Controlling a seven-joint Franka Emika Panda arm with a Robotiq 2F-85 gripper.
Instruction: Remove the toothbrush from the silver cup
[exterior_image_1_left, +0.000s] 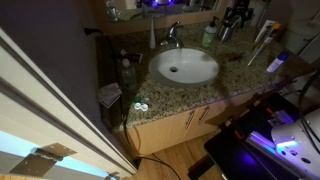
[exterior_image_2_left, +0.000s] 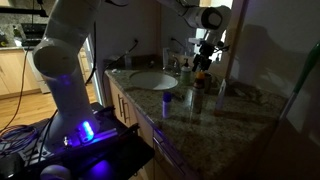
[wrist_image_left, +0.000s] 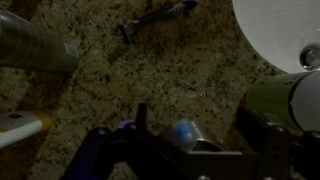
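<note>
Granite bathroom counter (exterior_image_1_left: 240, 75) beside a white sink (exterior_image_1_left: 184, 67): the gripper (wrist_image_left: 205, 135) hangs low, jaws spread and grasping nothing, either side of the silver cup (wrist_image_left: 208, 150). A blue-tipped toothbrush (wrist_image_left: 183, 131) stands in the cup, just beside a pale bottle (wrist_image_left: 290, 100).

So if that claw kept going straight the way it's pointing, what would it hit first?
Most likely the blue-tipped toothbrush standing in the cup, which sits inside the open claw. The counter lies beyond. Depth is hard to judge in this dim wrist view.
</note>
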